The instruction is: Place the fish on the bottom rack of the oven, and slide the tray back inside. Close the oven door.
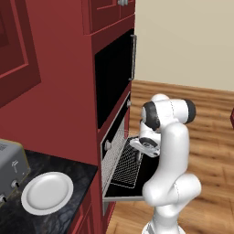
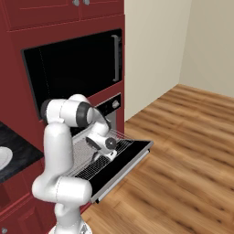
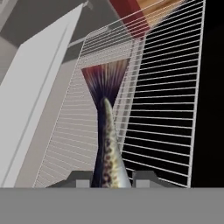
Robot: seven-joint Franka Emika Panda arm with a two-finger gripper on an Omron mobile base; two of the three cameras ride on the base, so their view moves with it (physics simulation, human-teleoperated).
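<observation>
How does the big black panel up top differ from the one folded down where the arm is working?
The upper black-fronted unit stands shut and upright, with a vertical silver bar handle; the oven door lies folded down flat. The upper unit's front is bare, while the wire rack is pulled out over the oven door. Both are black and set in dark red cabinetry.

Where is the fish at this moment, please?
In the hand view, the fish is clamped between the jaws, tail pointing away, just above the pulled-out bottom rack.

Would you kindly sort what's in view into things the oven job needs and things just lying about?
Job: fish, clamped in the gripper; pulled-out rack; oven; open oven door.
Lying about: white plate; toaster; upper black unit.
</observation>
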